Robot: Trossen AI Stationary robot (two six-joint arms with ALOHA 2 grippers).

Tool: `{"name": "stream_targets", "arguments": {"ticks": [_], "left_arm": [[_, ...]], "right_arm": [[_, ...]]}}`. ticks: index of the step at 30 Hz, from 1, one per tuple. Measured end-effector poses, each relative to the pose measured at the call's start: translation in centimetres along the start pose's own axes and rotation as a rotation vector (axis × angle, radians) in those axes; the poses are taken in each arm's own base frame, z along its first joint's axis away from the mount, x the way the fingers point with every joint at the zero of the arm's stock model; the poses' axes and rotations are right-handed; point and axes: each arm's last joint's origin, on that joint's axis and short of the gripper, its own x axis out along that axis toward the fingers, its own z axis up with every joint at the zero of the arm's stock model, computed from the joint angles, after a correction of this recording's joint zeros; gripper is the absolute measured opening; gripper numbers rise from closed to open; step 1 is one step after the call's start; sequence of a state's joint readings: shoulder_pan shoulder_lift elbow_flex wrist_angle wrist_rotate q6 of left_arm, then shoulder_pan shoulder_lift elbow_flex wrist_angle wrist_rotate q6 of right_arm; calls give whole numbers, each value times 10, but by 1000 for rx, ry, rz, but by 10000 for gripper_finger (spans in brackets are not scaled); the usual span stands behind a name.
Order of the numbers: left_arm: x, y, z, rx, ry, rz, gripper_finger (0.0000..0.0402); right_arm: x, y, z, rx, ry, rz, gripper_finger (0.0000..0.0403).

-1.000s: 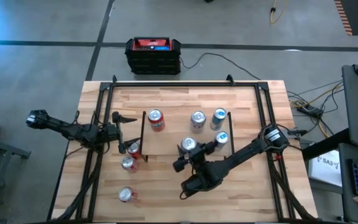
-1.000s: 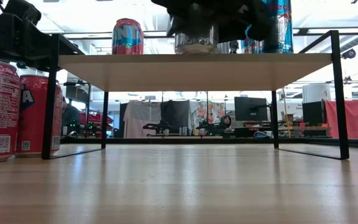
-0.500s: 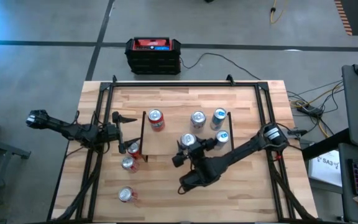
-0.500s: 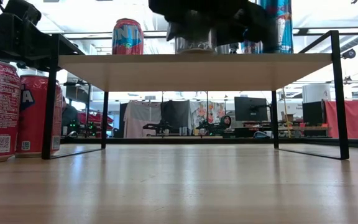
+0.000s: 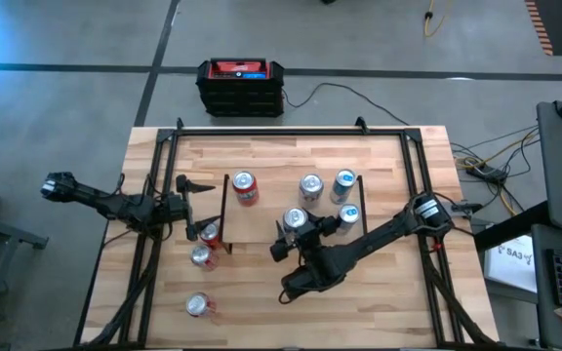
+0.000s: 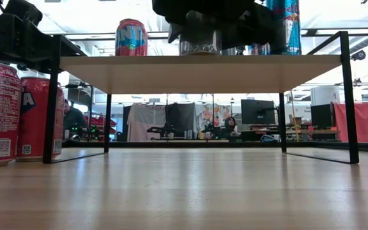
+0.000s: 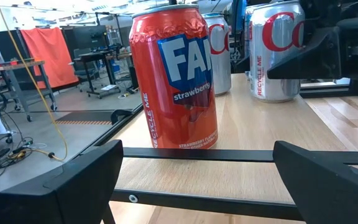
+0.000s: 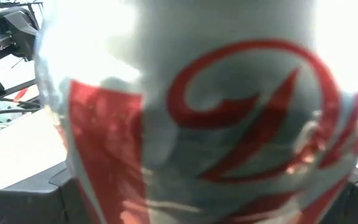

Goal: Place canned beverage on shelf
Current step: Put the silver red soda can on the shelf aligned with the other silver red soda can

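silver can (image 5: 295,219) standing upright on the shelf (image 5: 261,230) between the right gripper (image 5: 292,237) fingers, spread apart off it as though letting go; left gripper (image 5: 185,208) idle, wide open at the shelf's left edge.

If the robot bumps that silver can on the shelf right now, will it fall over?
Probably not from a light nudge: the silver can stands upright on the flat shelf. It is taller than wide, so a harder push near its top might tip it, and then it would likely roll. Its shiny side looks slippery. The right end effector is around it.
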State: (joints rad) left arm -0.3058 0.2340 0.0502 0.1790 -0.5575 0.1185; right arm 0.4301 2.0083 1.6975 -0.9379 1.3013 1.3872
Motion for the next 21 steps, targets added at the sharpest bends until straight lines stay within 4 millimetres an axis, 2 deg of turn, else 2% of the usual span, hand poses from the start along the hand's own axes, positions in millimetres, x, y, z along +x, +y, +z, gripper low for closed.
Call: {"name": "stream_targets", "arguments": {"ticks": [12,17,21], "left_arm": [[0,0,0,0,0,0,400],[0,0,0,0,0,0,400],[0,0,0,0,0,0,400]], "right_arm": [[-12,2,-5,-7,54,39,384],[-33,2,-8,-17,58,87,384],[-58,-5,-3,-17,113,138,384]]}}
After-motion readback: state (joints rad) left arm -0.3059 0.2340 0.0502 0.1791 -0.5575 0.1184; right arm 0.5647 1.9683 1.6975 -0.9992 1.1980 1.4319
